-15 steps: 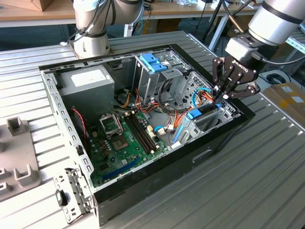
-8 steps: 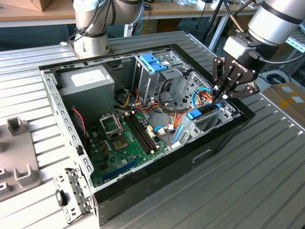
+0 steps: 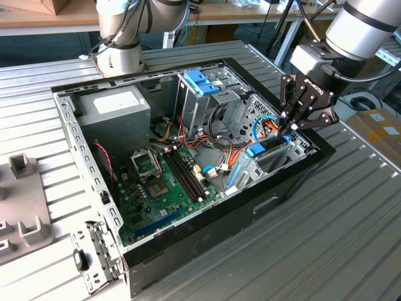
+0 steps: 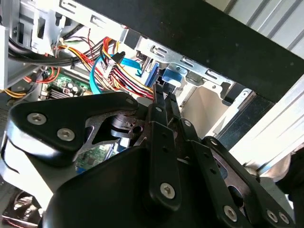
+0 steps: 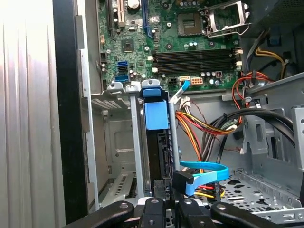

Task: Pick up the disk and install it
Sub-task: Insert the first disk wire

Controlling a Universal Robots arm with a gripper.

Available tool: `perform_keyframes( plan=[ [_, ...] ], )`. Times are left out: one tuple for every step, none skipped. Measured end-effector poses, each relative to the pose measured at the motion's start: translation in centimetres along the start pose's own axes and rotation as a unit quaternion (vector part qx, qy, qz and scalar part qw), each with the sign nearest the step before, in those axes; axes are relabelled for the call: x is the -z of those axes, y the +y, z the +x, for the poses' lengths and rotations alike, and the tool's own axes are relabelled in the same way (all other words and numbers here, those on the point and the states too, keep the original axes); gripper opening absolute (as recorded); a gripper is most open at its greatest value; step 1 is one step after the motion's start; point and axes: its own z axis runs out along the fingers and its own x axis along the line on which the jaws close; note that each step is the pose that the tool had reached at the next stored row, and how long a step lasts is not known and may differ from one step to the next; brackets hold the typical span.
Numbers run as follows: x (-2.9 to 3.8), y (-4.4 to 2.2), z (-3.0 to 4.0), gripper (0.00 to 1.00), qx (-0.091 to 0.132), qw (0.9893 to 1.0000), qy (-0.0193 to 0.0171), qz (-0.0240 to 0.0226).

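The disk [image 3: 274, 146] stands on edge in a metal bay at the exterior view's right end of the open computer case [image 3: 207, 241], its blue carrier frame [image 3: 255, 150] facing the motherboard. My gripper [image 3: 287, 127] is right at the disk's upper edge, fingers close together on it. In the first wrist view the disk [image 5: 158, 156] runs away from the gripper [image 5: 165, 209] between two bay rails, ending in a blue tab [image 5: 156, 115]. The second wrist view has the gripper [image 4: 161, 92] pointing at the blue frame [image 4: 171, 76] beside the bay wall.
Bundled red, orange and blue cables [image 3: 235, 147] lie beside the bay. A grey box with a white sticker [image 3: 116, 106], a drive cage with a blue latch [image 3: 202, 81] and the motherboard [image 3: 160, 188] fill the case. Another arm's base [image 3: 122, 53] stands behind. Grey fixtures [image 3: 25, 210] sit left.
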Motion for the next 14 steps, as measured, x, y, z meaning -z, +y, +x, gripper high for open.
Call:
perform_keyframes(
  plan=[
    [0.00, 0.01, 0.00, 0.17, -0.004, 1.0000, -0.0003, 0.0001],
    [0.00, 0.03, 0.00, 0.17, -0.011, 0.9999, -0.0008, 0.0003],
    [-0.01, 0.05, 0.00, 0.17, -0.016, 0.9999, -0.0011, 0.0004],
    [0.00, 0.06, 0.00, 0.17, -0.020, 0.9998, -0.0014, 0.0005],
    [-0.01, 0.09, 0.00, 0.17, -0.028, 0.9996, -0.0019, 0.0006],
    [-0.01, 0.11, 0.01, 0.17, -0.036, 0.9993, -0.0024, 0.0008],
    [-0.01, 0.14, 0.01, 0.17, -0.042, 0.9991, -0.0028, 0.0010],
    [0.00, 0.19, 0.02, 0.17, -0.045, 0.9990, -0.0029, 0.0010],
    [-0.01, 0.27, 0.02, 0.17, -0.045, 0.9990, -0.0030, 0.0010],
    [-0.02, 0.31, 0.04, 0.17, -0.045, 0.9990, -0.0031, 0.0010],
    [-0.04, 0.36, 0.04, 0.17, -0.045, 0.9990, -0.0033, 0.0010],
    [-0.06, 0.39, 0.05, 0.17, -0.045, 0.9990, -0.0033, 0.0010],
    [-0.10, 0.43, 0.05, 0.17, -0.045, 0.9990, -0.0033, 0.0010],
    [-0.15, 0.45, 0.06, 0.17, -0.045, 0.9990, -0.0031, 0.0010]
  ],
)
